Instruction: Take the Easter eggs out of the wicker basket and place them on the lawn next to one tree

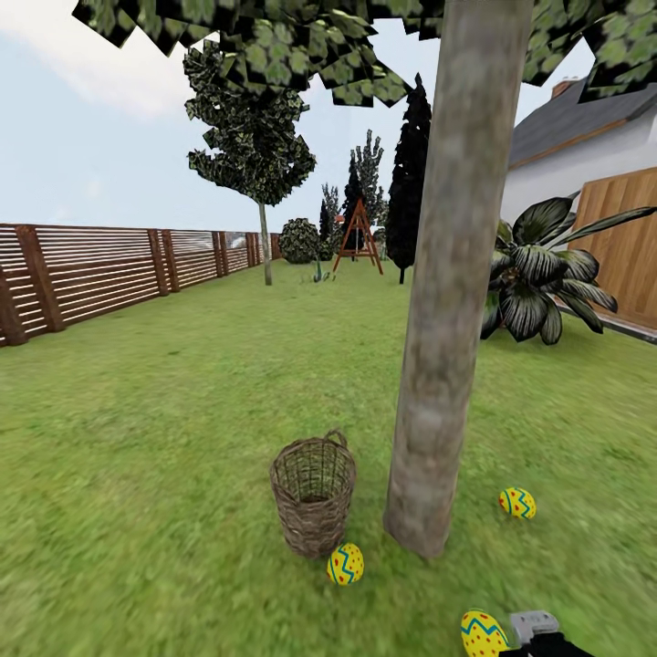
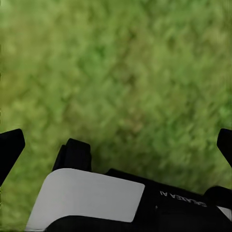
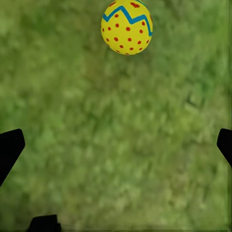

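1. I see three eggs on the lawn (image 1: 164, 438): one (image 1: 346, 563) touching the wicker basket (image 1: 313, 495), one (image 1: 517, 502) right of the tree (image 1: 452, 301), one (image 1: 483, 633) nearest.
2. My right end effector (image 3: 116, 145) hangs spread, empty, probably just off that egg (image 3: 127, 26).
3. Left end effector (image 2: 116, 145): released over grass.

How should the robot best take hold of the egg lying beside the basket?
Grip the egg across its rounded middle, coming straight down from above. It lies free on the grass, but the basket stands close behind it, so probably set the fingers to its open left and right sides.
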Tool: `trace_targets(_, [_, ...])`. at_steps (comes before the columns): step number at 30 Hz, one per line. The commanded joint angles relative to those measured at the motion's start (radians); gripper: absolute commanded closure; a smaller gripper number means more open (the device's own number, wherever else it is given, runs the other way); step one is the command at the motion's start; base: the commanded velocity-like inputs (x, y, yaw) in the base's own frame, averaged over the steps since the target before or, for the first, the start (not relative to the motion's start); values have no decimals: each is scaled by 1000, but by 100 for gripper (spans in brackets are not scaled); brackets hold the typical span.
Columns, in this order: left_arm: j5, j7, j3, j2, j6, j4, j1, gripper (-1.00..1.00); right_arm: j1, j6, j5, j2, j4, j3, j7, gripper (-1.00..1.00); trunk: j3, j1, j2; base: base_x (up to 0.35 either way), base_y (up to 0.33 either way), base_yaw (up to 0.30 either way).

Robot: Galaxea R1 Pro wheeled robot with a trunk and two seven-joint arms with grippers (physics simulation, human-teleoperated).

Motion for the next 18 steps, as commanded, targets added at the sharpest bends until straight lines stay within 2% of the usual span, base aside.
trace_targets(1, [10,-1,-2,1,6,10,0,-100,0,7,7,0,8,3,3,-100,2,-4,7,0,0,0])
trace_targets(3, [10,-2,-2,2,6,40,0,-100,0,5,5,0,71,3,3,-100,8,-12,21,0,0,0])
trace_targets(6, [10,-3,-2,2,7,50,1,-100,0,5,5,2,107,3,3,-100,18,-23,42,0,0,0])
trace_targets(13, [9,-3,-2,-12,13,68,3,-100,39,9,7,6,126,3,1,-100,40,-50,91,0,0,0])
trace_targets(18, [10,-3,-1,-14,10,68,3,-100,45,8,7,8,126,3,1,-100,60,-69,126,0,0,0])
